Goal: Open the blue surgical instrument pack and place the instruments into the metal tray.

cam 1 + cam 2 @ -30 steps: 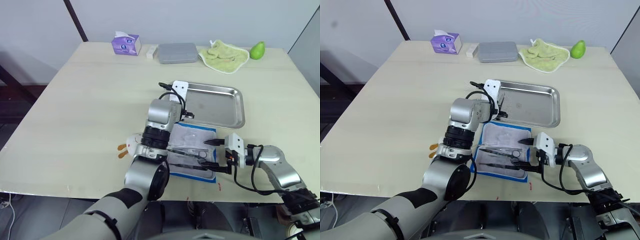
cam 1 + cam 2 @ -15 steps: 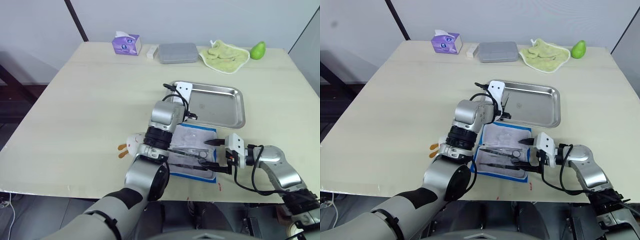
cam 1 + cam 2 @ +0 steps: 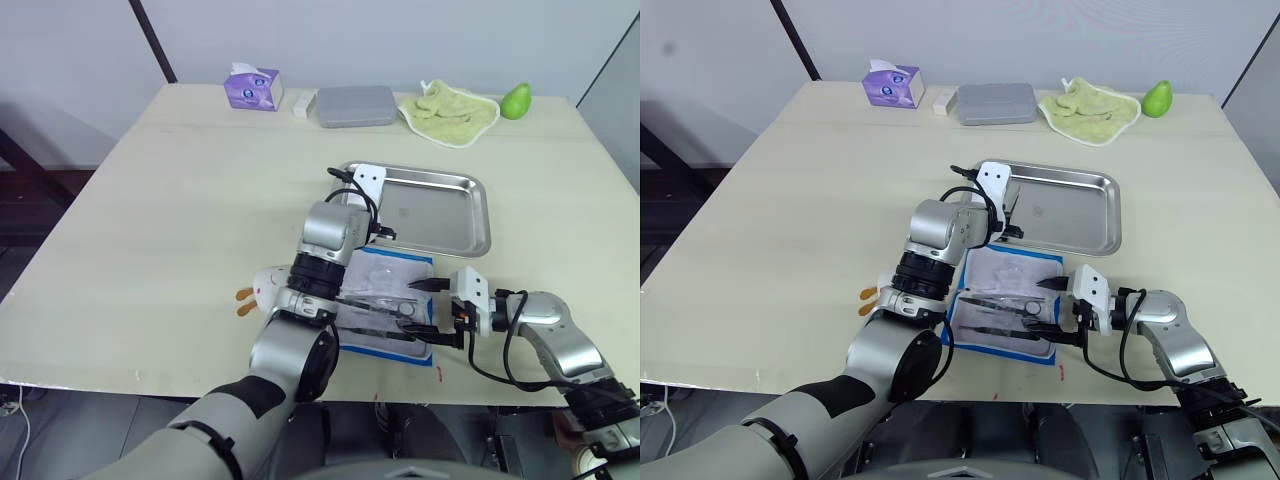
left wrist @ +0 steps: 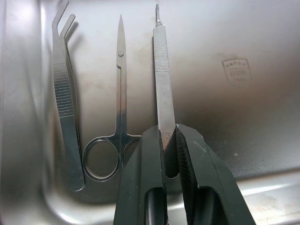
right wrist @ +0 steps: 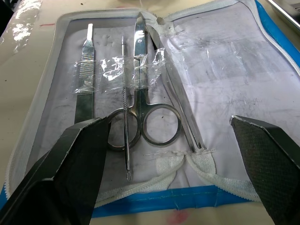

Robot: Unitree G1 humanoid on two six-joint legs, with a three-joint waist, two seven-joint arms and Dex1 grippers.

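Meanwhile left claw [image 4: 168, 140] clamps scalpel [image 4: 161, 79] over metal tray [image 4: 262, 56] | right claw [image 5: 187, 154] spread above blue surgical instrument pack [image 5: 262, 61]

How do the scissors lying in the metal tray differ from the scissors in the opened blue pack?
The scissors in the metal tray lie loose on bare steel; the scissors in the blue pack sit on white lining under a clear strip. The tray pair looks slimmer, with finer blades. Both are silvery, closed, with ring handles.

A pale wooden table [image 3: 170, 200] carries the metal tray [image 3: 455, 240] and, just beside it, the opened blue surgical instrument pack [image 3: 385, 345]. Along its far edge lie a purple tissue box [image 3: 252, 88], a grey flat box [image 3: 356, 105], a green towel [image 3: 448, 111] and a green pear [image 3: 515, 100].
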